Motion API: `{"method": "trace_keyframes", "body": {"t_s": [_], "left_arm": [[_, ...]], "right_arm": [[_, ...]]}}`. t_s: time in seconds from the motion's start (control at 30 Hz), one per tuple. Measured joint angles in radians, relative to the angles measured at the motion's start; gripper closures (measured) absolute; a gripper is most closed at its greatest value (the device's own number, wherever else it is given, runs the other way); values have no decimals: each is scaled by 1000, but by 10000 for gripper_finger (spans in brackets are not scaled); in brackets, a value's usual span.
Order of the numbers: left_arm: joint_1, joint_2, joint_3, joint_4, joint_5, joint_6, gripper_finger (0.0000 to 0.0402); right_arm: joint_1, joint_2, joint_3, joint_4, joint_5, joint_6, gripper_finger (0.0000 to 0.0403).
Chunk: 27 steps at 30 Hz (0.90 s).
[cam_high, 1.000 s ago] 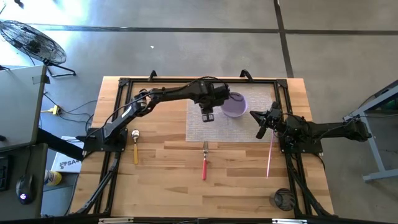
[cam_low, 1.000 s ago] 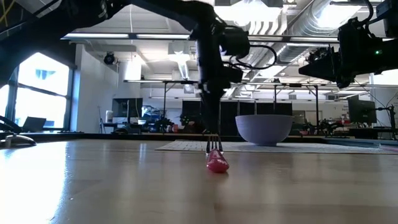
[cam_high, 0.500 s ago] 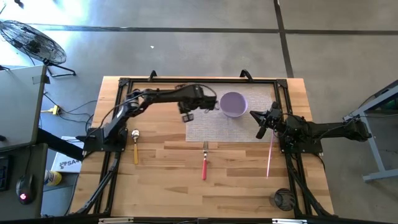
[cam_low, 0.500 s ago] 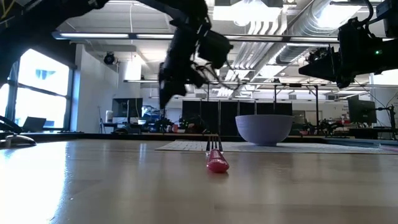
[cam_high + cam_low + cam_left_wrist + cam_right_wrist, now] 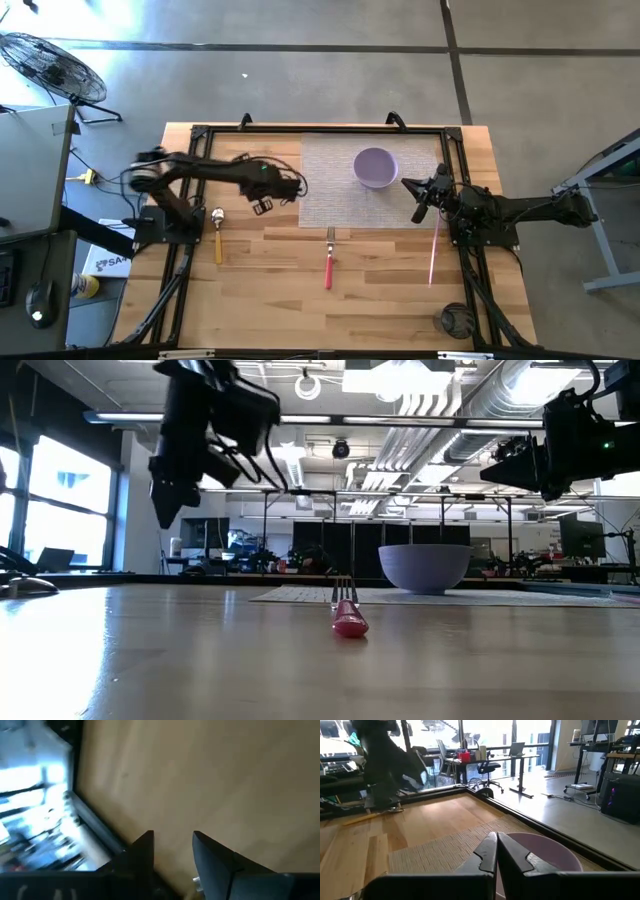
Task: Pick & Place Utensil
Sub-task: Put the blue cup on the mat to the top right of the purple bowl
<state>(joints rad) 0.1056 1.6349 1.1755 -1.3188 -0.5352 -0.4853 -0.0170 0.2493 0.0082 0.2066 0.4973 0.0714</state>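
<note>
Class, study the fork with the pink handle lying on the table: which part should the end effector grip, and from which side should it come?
Grip the pink-handled fork at mid-handle, coming straight down from above, fingers either side of the handle. It lies flat on the bare table, tines toward the mat, so the long, straight handle probably gives the surest hold.

No legible text or labels on the tabletop

Left claw (image 5: 264, 205) open, right claw (image 5: 418, 210) closed

Wooden table (image 5: 270, 290) carries mat (image 5: 340, 195), 3 utensils, dark ball (image 5: 456, 321).
</note>
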Motion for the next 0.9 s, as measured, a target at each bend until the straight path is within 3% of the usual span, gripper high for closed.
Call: {"method": "trace_keyframes", "body": {"t_s": [0.27, 0.43, 0.7, 0.9], "left_arm": [[-167, -311, -216, 441, 93, 66, 273], [-277, -452, -293, 755, 155, 161, 273], [-419, -530, -426, 1201, 191, 301, 273], [-455, -525, -527, 1376, 192, 325, 273]], "right_arm": [[-1, -1, 0, 28, -2, 12, 398], [0, -1, 0, 69, -76, 213, 398], [-3, 3, 0, 234, -20, 275, 399], [31, 107, 57, 284, -34, 322, 402]]}}
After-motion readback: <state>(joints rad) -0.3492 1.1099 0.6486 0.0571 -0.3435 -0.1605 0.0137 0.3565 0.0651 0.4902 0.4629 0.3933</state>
